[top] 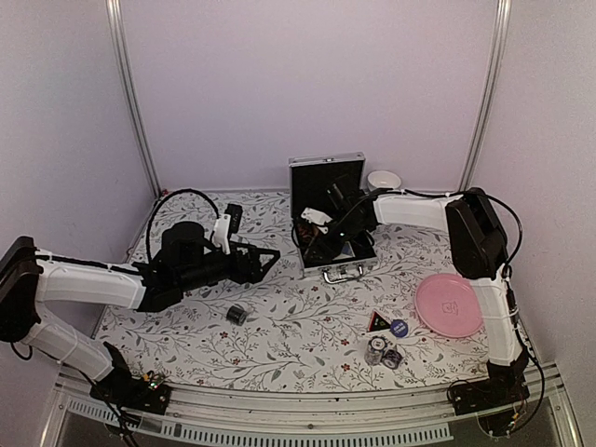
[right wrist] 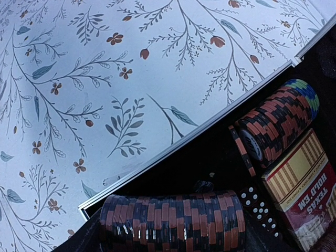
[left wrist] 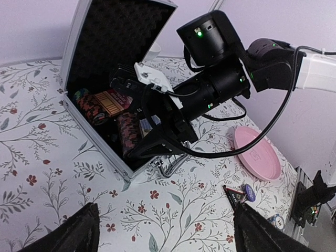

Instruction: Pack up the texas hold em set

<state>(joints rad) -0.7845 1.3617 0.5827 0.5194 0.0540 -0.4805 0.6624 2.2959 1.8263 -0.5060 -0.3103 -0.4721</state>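
**Open poker case with the right gripper working inside it**

A table under a white floral cloth [top: 279, 326] carries the whole scene. The silver aluminium hinged case [top: 317, 182] stands at the middle rear. Its black-lined lid is upright and its metal handle [top: 343, 274] faces the arms.

The left gripper [top: 269, 258] hovers over the cloth left of the case, jaws spread wide and holding nothing. The right gripper [left wrist: 134, 134] reaches down into the case's tray, jaws clamped end to end on a roll of red-and-black poker chips [right wrist: 173, 220]. Whether that roll rests on the lining or hangs just above it cannot be told.

A round pink plate [top: 449, 305] lies right of the case, towards the front. A white bowl [top: 384, 179] sits just behind the case's right corner.

Also in the tray are a second chip roll with green and blue end chips [right wrist: 278, 123], a red card box printed "Texas Hold Em" [right wrist: 302, 181] and black dice [right wrist: 254, 205].

Left of the plate, on the cloth, rest two short chip stacks [top: 382, 354], a black triangle [top: 378, 322] and a blue disc [top: 399, 327] just beside it. A small dark cylinder [top: 237, 315] lies alone in front of the left gripper.
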